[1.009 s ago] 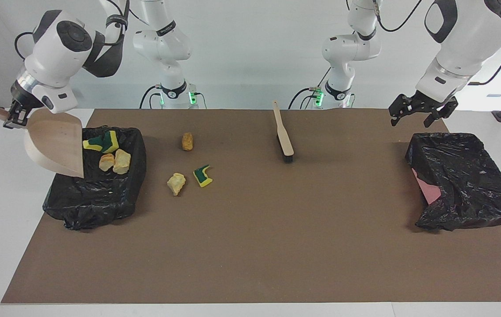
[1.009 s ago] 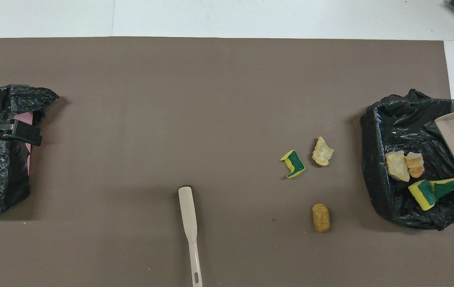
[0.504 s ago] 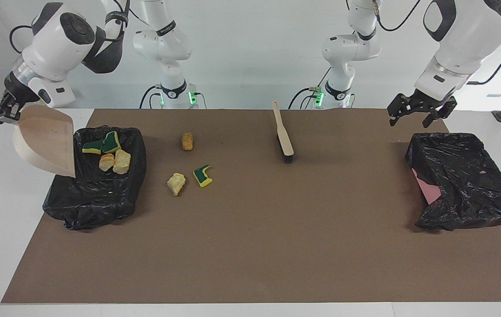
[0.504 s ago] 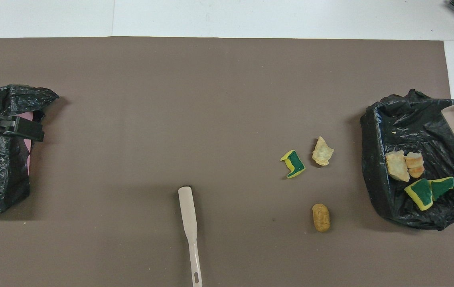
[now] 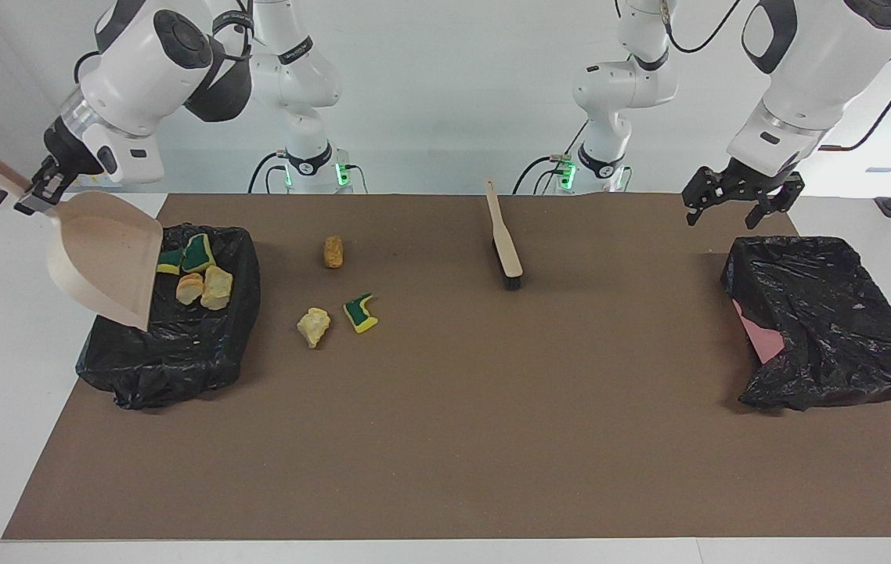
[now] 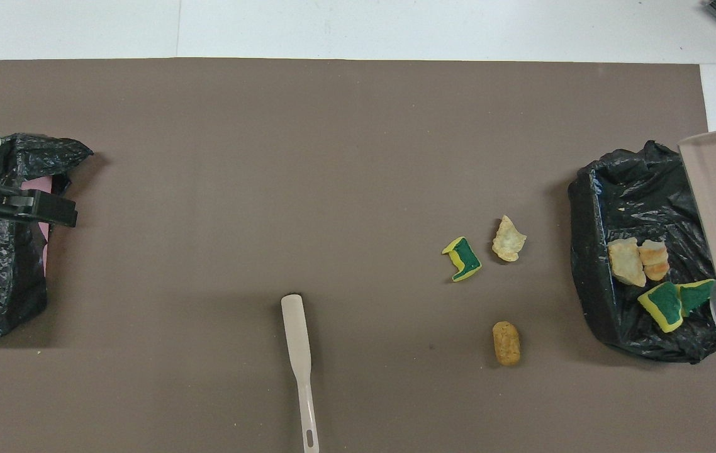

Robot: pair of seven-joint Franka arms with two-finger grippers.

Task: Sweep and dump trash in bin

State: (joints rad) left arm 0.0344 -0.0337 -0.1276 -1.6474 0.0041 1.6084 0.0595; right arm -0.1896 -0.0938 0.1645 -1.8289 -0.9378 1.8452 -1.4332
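Step in hand: You had the dustpan (image 5: 105,254) tilted mouth-down over the bin (image 5: 171,329) at the right arm's end of the desk (image 5: 445,439); judged from the layout, this was the dump stage of one sweep cycle.

Right end effector (image 5: 37,193): It was clamped shut on the dustpan's handle, above the desk edge beside the bin.

Left end effector (image 5: 735,200): Its fingers were spread and held nothing. It hung over the rim of the second bin (image 5: 829,321) at the left arm's end; this arm was waiting.

Trash in bin: Four scraps lay inside the liner: two green-and-yellow sponge pieces (image 5: 191,254) and two cream foam pieces (image 5: 207,287), touching or just beside one another, close to the pan's lip.

Trash on desk: Three scraps lay on the brown mat beside the bin, toward the centre: an orange-brown piece (image 5: 333,251) nearest the robots, then a cream piece (image 5: 313,327) and a green-and-yellow piece (image 5: 361,312) near each other.

Brush (image 5: 503,239): It lay flat on the mat, unheld, handle toward the robots, well apart from the scraps.

Progress: By judgement, you were past halfway, with more scraps binned than loose.

Next move: You would likely need the pan set down by the loose scraps, mouth facing them, and the brush picked up by the left arm.

Risk: The light scraps could roll or skip past the pan's lip.
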